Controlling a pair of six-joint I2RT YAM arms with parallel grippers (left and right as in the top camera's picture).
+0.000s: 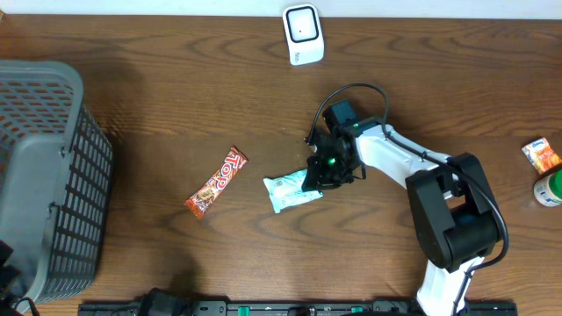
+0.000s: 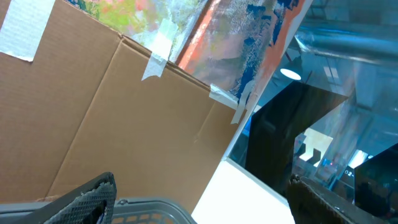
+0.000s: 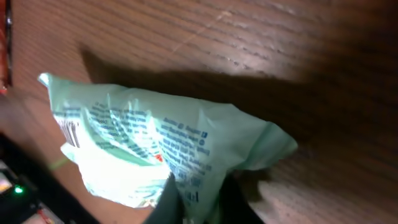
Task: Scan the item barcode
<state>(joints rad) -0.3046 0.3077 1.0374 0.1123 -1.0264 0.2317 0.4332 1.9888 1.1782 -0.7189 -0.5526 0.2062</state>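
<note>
A pale green snack packet (image 1: pixel 288 190) with blue print lies on the wooden table near the middle. My right gripper (image 1: pixel 318 178) is shut on the packet's right end; in the right wrist view the two dark fingertips (image 3: pixel 173 200) pinch a fold of the packet (image 3: pixel 149 149). The white barcode scanner (image 1: pixel 303 34) stands at the table's far edge, well above the packet. My left gripper (image 2: pixel 199 205) stands open near the basket rim, facing cardboard and away from the table; it does not show in the overhead view.
A red-orange candy bar (image 1: pixel 216 182) lies left of the packet. A grey mesh basket (image 1: pixel 46 175) fills the left side. At the right edge sit a small orange packet (image 1: pixel 541 155) and a green-capped bottle (image 1: pixel 550 188).
</note>
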